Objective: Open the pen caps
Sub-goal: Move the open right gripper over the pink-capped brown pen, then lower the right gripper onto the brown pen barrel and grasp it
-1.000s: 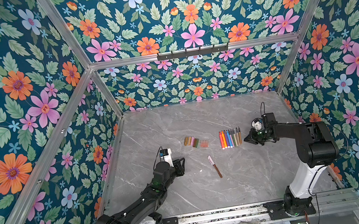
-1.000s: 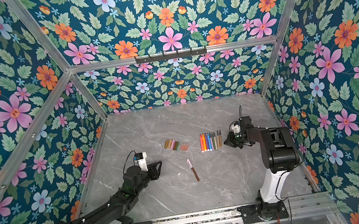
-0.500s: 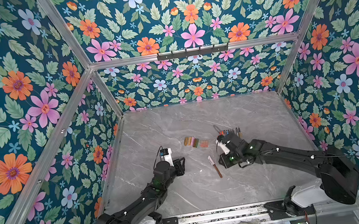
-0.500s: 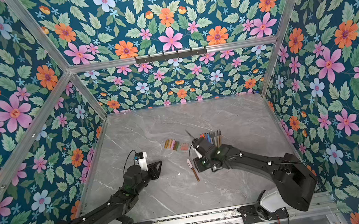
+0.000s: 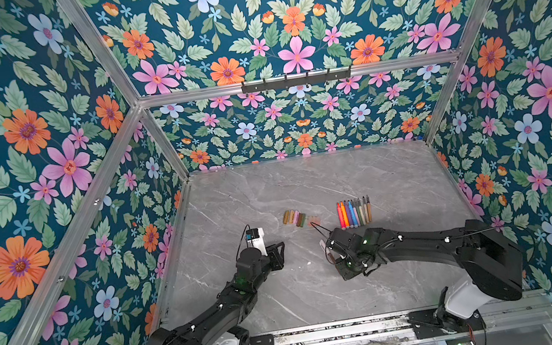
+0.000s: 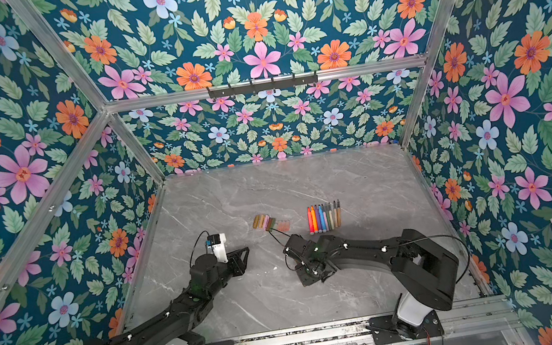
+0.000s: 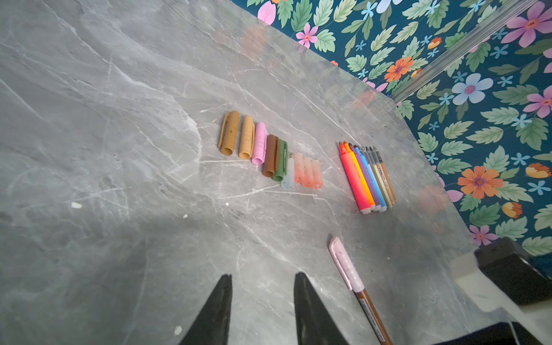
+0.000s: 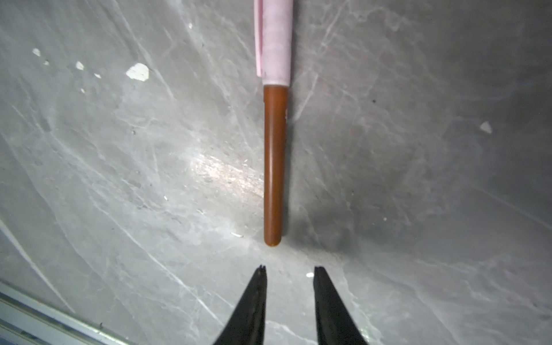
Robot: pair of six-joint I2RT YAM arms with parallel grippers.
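Risk: the brown pen (image 8: 274, 167) is round and lies loose on the marble table (image 8: 119, 179). If the right gripper (image 8: 288, 270) closes off-centre, the barrel will likely roll or skid aside. A pinch too near the pink cap (image 8: 274, 41) would clamp cap and barrel together (no pull-off then).

Right jaws are parted and empty, tips just short of the pen's butt end and in line with it. Left gripper (image 7: 263, 274) is also parted and empty, near the cap end, not touching. Removed caps (image 7: 268, 152) and bare pens (image 7: 367, 179) lie in two rows beyond.
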